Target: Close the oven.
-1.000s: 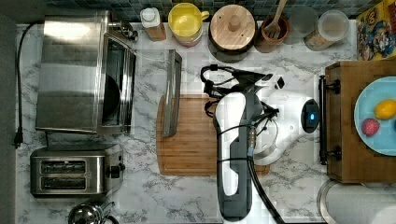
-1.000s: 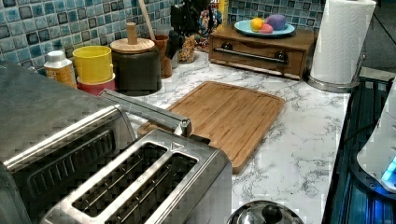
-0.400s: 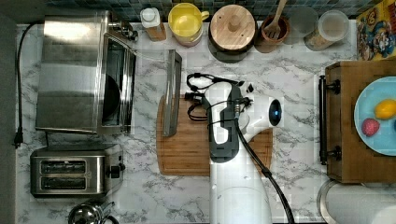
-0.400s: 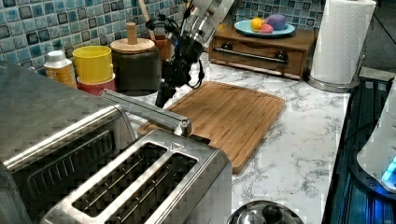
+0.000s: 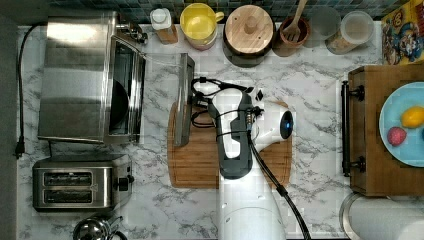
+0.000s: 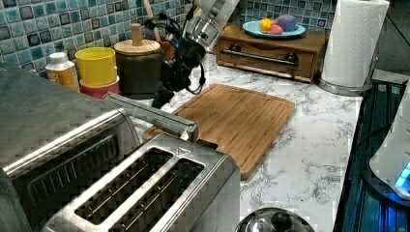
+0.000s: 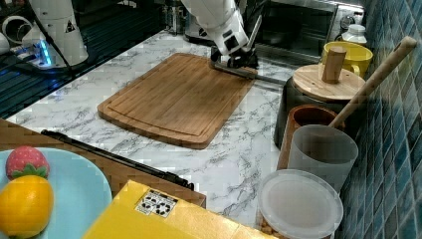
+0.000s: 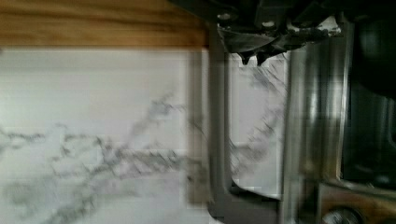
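The oven (image 5: 75,75) stands at the top view's left with its glass door (image 5: 161,85) swung down flat and the dark interior showing. The door's bar handle (image 5: 184,100) lies along the edge of the wooden cutting board (image 5: 200,160). My gripper (image 5: 194,102) is low over the board, right beside the handle's outer side; I cannot tell whether they touch. In the wrist view its fingertips (image 8: 243,57) sit close together, shut on nothing, just above the door frame (image 8: 217,140). The left view shows the gripper (image 6: 159,100) by the handle (image 6: 154,116). In the right view the gripper (image 7: 234,62) is at the board's far corner.
A two-slot toaster (image 5: 75,182) stands next to the oven. Along the back wall are a small bottle (image 5: 162,25), a yellow mug (image 5: 199,22), a lidded dark canister (image 5: 249,30) and jars. A wooden box (image 5: 372,135) carrying a plate of fruit is at the top view's right.
My arm has swung toward the top view's left, from the board's right side to the oven door's handle. The door lies as it did.
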Available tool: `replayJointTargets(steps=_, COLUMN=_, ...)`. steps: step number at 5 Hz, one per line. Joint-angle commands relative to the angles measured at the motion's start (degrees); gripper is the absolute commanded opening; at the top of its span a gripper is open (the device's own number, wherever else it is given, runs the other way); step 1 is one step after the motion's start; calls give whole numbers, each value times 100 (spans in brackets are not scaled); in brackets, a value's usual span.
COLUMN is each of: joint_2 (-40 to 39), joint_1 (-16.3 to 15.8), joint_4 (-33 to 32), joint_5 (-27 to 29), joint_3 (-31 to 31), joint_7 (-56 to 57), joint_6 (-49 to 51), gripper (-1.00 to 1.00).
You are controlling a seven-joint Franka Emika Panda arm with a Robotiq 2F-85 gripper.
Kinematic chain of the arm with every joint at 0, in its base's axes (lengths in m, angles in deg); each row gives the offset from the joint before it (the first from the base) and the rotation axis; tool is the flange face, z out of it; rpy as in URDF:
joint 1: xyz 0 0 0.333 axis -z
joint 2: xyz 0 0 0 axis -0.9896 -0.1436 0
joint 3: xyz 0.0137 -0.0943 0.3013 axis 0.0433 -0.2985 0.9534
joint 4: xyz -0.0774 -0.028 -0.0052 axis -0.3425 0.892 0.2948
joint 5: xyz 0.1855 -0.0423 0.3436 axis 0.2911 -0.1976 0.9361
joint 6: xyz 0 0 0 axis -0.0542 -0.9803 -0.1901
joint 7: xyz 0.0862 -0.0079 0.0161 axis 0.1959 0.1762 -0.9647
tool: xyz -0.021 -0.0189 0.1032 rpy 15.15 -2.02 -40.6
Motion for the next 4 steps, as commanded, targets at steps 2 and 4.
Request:
replayJointTargets(steps=2, joint_2=-20, joint_1=-480, joint_4=541, joint_5=-944, joint_3=88, joint_7=-646, joint_6=-442, gripper=-100)
replayJointTargets(steps=4, joint_2=-32, joint_1=-370, joint_4=661, joint_5=-749, joint_3=44, joint_7=-666, joint_6=14, gripper=-100)
